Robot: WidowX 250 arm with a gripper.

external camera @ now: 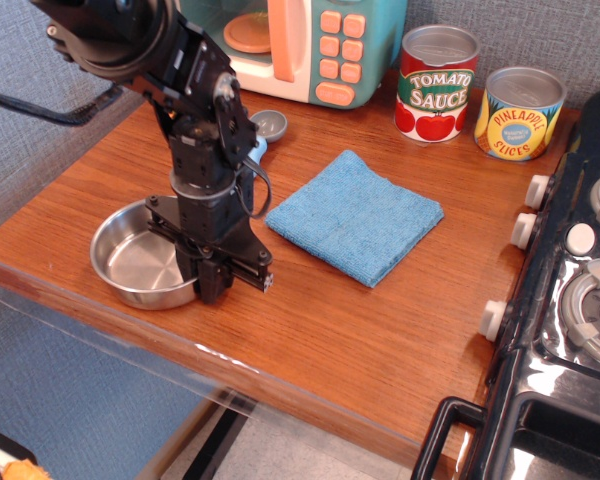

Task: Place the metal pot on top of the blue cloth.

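The one view looks down at an angle on a wooden desk [380, 330] with a grey wall behind it.

At the lower left of the frame the metal pot [140, 262] sits on the desk near the front edge, a shallow shiny round pan, open side up and with nothing in it. The black robot arm [195, 130] comes down from the upper left corner and ends at the pot's right rim. Its gripper [212, 270] points downward, and the fingers [215, 283] stand at that rim, one seeming to sit inside the wall and one outside. The arm's own body hides the exact contact, so I cannot tell whether they are clamped on the rim or only close around it.

The blue cloth [355, 215] lies flat in the middle of the frame, to the right of the pot and apart from it, set like a diamond with one corner toward the arm. Nothing rests on it.

Behind the arm a small blue scoop [265, 125] shows partly, its grey bowl visible. At the top of the frame stands a toy microwave [310, 45] in teal, with an orange door and buttons. To its right are two tins near the wall: a red tomato sauce can [437, 85] and, just beside it, a yellow pineapple slices can [520, 112]. Along the right edge is a black toy stove [570, 300] with white knobs facing the desk.
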